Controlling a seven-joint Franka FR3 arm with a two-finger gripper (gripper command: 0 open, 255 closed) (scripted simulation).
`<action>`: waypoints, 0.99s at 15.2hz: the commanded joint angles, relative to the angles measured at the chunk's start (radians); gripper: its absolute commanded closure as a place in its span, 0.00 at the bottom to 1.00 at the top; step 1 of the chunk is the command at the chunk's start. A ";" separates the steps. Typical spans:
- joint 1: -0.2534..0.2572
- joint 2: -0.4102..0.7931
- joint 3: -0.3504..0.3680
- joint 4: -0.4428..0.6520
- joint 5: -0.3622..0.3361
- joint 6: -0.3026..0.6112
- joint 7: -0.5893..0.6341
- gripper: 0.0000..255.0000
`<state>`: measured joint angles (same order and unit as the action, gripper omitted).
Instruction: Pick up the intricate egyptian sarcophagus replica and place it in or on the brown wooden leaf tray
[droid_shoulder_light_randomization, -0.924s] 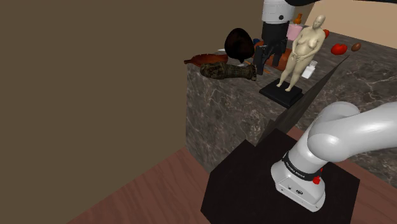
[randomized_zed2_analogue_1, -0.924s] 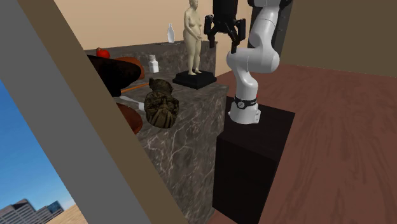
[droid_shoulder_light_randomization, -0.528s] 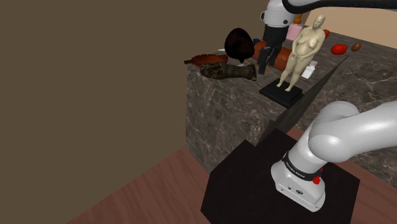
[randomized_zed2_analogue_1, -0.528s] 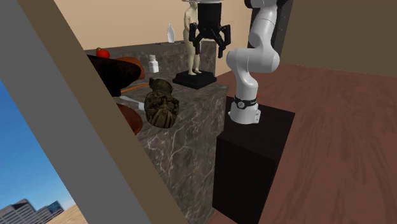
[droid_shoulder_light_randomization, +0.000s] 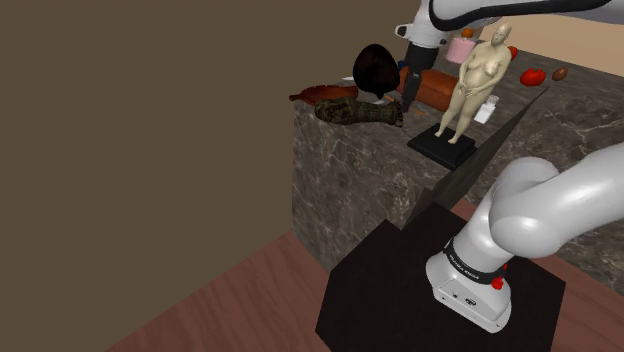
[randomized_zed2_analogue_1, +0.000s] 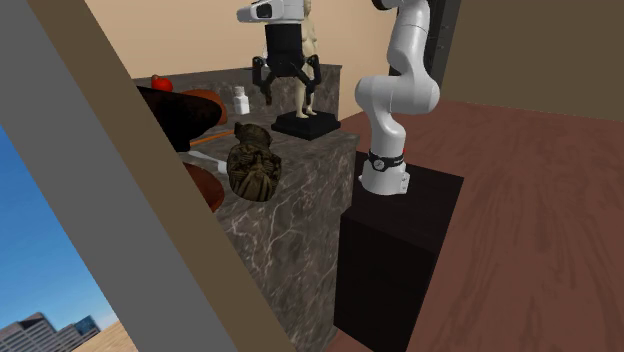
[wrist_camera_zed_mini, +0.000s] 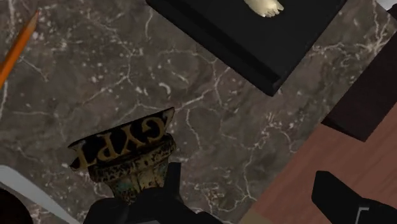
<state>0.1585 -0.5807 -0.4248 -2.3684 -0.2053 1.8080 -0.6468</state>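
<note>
One black gripper (randomized_zed2_analogue_1: 288, 94), fingers spread wide, holding nothing.
Hangs over the marble counter (randomized_zed2_analogue_1: 300, 230); sarcophagus replica (randomized_zed2_analogue_1: 252, 163) lies flat by the counter's corner, under one finger; pale figurine (droid_shoulder_light_randomization: 478, 75) stands nearby.

1. The white arm (droid_shoulder_light_randomization: 535, 205) rose from its base, bent at a bulky elbow, and reached up and toward the shoulder view's right.
2. In the second exterior view, its lower links stood nearly upright, and the upper part ran off the top edge.
3. The wrist (randomized_zed2_analogue_1: 275, 12) hung to that view's left of the upright links.
4. The black gripper (randomized_zed2_analogue_1: 290, 88) pointed down, jaws spread.
5. In the wrist view, the fingers (wrist_camera_zed_mini: 347, 200) stood well apart.
</note>
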 joint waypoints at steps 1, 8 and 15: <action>0.043 0.072 -0.077 0.034 0.018 0.064 -0.155 0.00; 0.207 0.332 -0.297 0.194 0.203 0.173 -0.640 0.00; 0.215 0.371 -0.309 0.121 0.230 0.276 -0.661 0.00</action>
<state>0.3710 -0.2178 -0.7309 -2.2364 0.0188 2.0660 -1.3029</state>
